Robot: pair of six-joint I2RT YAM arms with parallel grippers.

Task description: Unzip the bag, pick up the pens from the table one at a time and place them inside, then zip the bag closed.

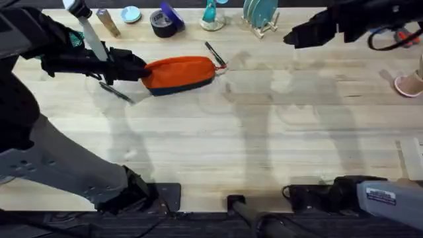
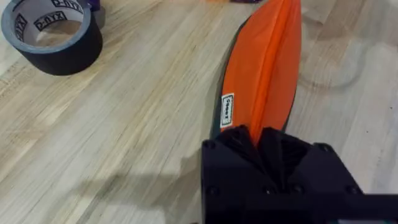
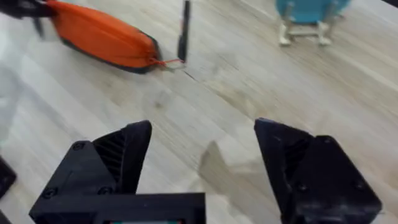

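Observation:
The orange bag [image 1: 180,73] lies on the table [image 1: 218,139] at the back left, its red zipper cord [image 1: 220,67] at the right end. My left gripper [image 1: 137,68] is shut on the bag's left end; in the left wrist view the black fingers [image 2: 239,140] pinch the orange fabric [image 2: 264,68]. One dark pen [image 1: 213,53] lies just behind the bag's right end, also seen as the pen [image 3: 183,31] beside the bag [image 3: 102,37]. A second pen [image 1: 117,92] lies in front of the bag's left end. My right gripper [image 1: 289,39] hovers open at the back right, its gripper [image 3: 202,149] holding nothing.
A black tape roll [image 1: 162,23] [image 2: 53,37] stands behind the bag. Along the back edge are a round lid [image 1: 131,14], a teal bottle [image 1: 210,16] and a teal rack on a wooden stand [image 1: 259,14] [image 3: 305,18]. A pink object [image 1: 410,82] sits at the right edge.

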